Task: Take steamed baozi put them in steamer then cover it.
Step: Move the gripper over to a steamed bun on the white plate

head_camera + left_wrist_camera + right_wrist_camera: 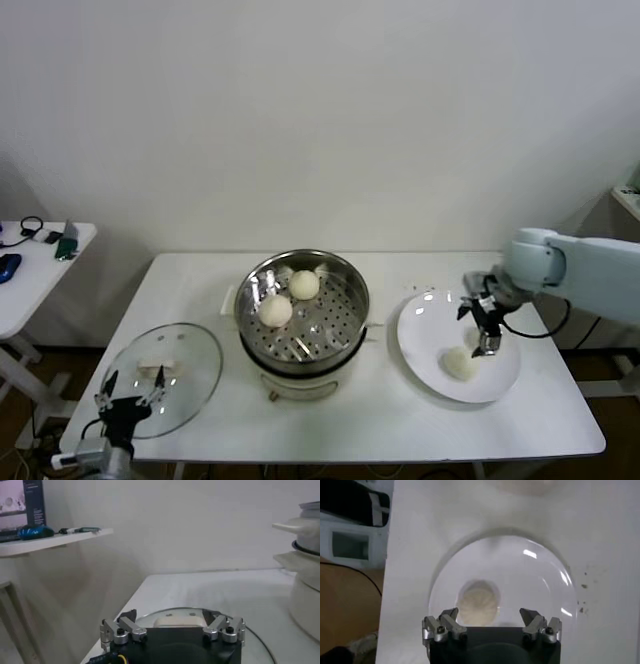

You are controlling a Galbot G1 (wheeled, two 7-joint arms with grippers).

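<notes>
Right gripper [486, 333] spread wide, holding nothing — one of last two baozi [459, 364] on plate [505, 380] lies just below, slightly toward steamer [345, 290]; left gripper [130, 392] open, idle at cover [190, 350]

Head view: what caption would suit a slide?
Open right claw hovers over the last two off-white buns on a white plate; two buns sit in the steel steamer.
</notes>
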